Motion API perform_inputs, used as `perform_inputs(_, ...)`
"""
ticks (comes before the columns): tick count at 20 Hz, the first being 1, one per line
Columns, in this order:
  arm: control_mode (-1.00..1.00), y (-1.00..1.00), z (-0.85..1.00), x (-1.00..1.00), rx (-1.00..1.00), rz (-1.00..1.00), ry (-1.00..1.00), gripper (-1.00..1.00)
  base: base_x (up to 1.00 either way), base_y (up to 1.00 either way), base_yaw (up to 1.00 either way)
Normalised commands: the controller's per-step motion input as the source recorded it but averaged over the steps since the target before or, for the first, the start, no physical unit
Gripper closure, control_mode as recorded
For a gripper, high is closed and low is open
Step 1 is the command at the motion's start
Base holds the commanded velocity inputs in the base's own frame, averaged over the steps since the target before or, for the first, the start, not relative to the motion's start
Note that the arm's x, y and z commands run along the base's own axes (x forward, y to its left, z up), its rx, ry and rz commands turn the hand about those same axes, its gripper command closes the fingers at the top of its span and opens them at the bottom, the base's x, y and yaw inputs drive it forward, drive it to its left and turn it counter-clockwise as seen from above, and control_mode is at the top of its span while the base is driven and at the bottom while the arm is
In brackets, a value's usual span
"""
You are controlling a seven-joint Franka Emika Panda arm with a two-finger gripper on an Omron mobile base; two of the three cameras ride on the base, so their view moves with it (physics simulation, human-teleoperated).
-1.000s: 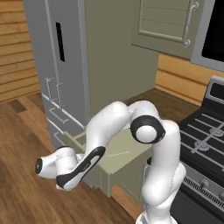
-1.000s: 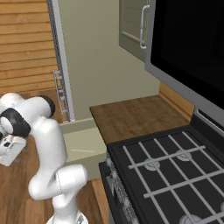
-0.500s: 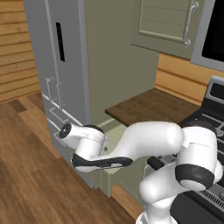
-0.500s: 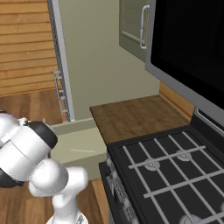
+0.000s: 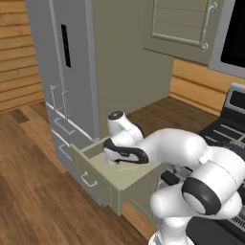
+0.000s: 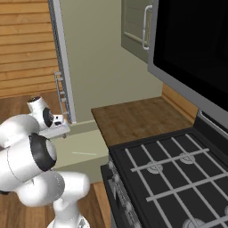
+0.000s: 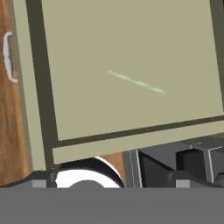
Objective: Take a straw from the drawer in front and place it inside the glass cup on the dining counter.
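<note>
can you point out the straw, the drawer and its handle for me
straw (image 7: 136, 82): hand view, middle of the thin pale stick
drawer (image 7: 78, 109): hand view, bare floor inside
drawer handle (image 5: 88, 180): left base view, middle of the small silver bar

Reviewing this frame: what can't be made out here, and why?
- Gripper: left base view, the jaws are hidden behind the hand.
- Straw: faint thin streak in the hand view; its ends blur into the drawer floor.
- Drawer handle: hand view, cut off by the left edge.
</note>
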Motion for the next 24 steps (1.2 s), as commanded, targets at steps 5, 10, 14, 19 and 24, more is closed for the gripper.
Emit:
perform_inputs(5,-1.0,0.04,-0.38,0.62,0.03,0.01,0.16,-1.0,0.0,0.0,0.0)
perform_inputs(10,-1.0,0.13,-0.45,0.07,0.01,0.04,0.06,-1.0,0.0,0.0,0.0)
perform_inputs(14,-1.0,0.14,-0.56,0.05,0.04,0.04,0.06,-1.0,0.0,0.0,0.0)
perform_inputs(19,-1.0,0.02,-0.56,0.3,0.1,0.04,0.06,-1.0,0.0,0.0,0.0)
perform_inputs(24,-1.0,0.05,-0.4,0.22,0.08,0.04,0.02,-1.0,0.0,0.0,0.0)
